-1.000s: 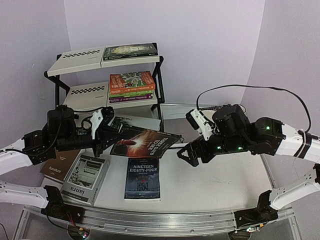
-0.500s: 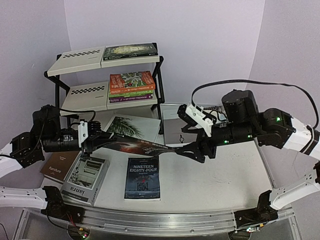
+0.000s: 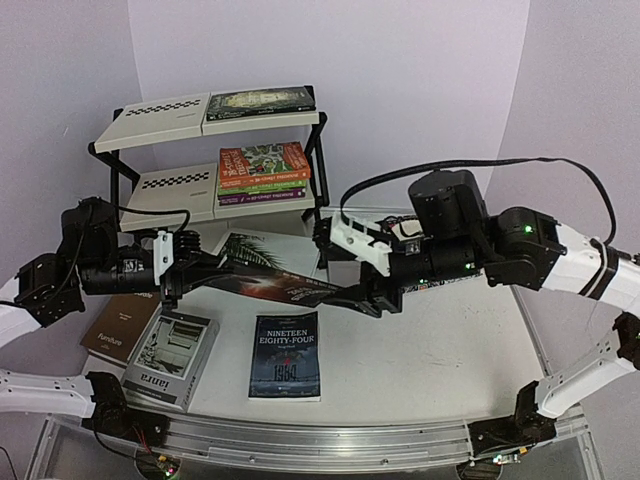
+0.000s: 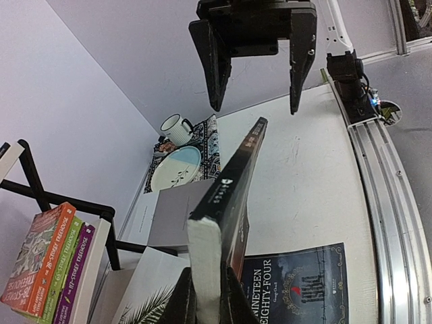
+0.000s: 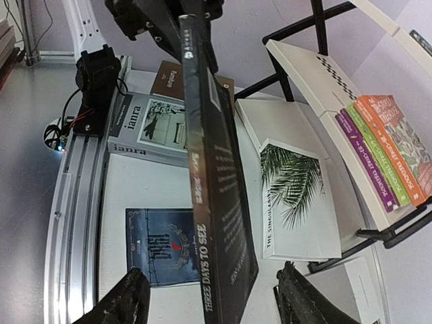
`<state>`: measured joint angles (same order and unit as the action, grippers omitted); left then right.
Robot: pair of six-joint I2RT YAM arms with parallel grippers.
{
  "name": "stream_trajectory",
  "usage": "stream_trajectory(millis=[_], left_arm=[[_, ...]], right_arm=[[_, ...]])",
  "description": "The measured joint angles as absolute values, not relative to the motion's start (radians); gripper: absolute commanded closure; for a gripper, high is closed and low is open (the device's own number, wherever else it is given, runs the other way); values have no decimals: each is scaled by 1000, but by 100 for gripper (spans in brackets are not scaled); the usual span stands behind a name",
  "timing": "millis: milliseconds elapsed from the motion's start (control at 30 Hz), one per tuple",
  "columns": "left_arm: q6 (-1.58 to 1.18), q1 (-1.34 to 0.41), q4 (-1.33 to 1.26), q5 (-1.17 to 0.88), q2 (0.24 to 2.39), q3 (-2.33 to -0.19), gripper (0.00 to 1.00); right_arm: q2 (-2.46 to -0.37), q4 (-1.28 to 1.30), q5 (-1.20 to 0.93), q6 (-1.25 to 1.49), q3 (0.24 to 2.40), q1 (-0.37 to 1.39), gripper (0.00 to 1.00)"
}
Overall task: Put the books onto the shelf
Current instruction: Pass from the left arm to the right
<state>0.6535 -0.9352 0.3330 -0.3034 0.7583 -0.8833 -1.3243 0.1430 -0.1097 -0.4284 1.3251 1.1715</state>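
My left gripper point(image 3: 185, 275) is shut on one end of a dark book, "Three Days to See" point(image 3: 275, 287), held edge-up above the table. My right gripper point(image 3: 365, 297) is open, and its fingers straddle the book's free end without touching it. In the right wrist view the book point(image 5: 216, 202) runs between my two fingers point(image 5: 128, 300). The left wrist view shows the book point(image 4: 236, 182) pinched at the bottom of the frame. The shelf point(image 3: 160, 112) carries a dark book point(image 3: 258, 101) on top and a Treehouse stack point(image 3: 262, 170) below.
On the table lie Nineteen Eighty-Four point(image 3: 286, 355), a grey "ianra" book point(image 3: 172, 357), a brown book point(image 3: 115, 330) and a white palm-leaf book point(image 3: 265, 250). A mug point(image 4: 177, 128) and plate point(image 4: 177, 169) sit on a patterned placemat. An aluminium rail point(image 3: 300, 440) lines the front edge.
My right gripper has moved left, so its fingers now flank the book's free end, and they have narrowed. My left gripper has drawn back left and turned the book from flat to edge-up.
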Motion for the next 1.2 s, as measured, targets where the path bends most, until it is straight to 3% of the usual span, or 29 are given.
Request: stream_trajectory(millis=[433, 500, 600, 667, 767, 867, 933, 1200], left_arm=[[654, -935, 349, -301, 761, -912, 100], [654, -935, 349, -301, 761, -916, 100], [654, -935, 350, -302, 761, -916, 99], [653, -935, 355, -301, 761, -916, 90], [647, -935, 356, -294, 761, -916, 64], [629, -935, 337, -282, 760, -922, 16], [616, -935, 326, -268, 758, -934, 1], [485, -935, 302, -167, 739, -985, 0]], right_arm=[[-1424, 140, 30, -527, 1393, 1242, 59], [-1441, 139, 63, -537, 1406, 1252, 70], [-1461, 139, 107, -551, 1414, 1267, 93], [-1471, 138, 141, -559, 1422, 1273, 100], [-1473, 133, 179, -566, 1430, 1275, 100], [-1473, 145, 210, -590, 1434, 1279, 100], [-1473, 160, 231, -609, 1434, 1280, 100], [-1434, 184, 343, -721, 1458, 1282, 100]])
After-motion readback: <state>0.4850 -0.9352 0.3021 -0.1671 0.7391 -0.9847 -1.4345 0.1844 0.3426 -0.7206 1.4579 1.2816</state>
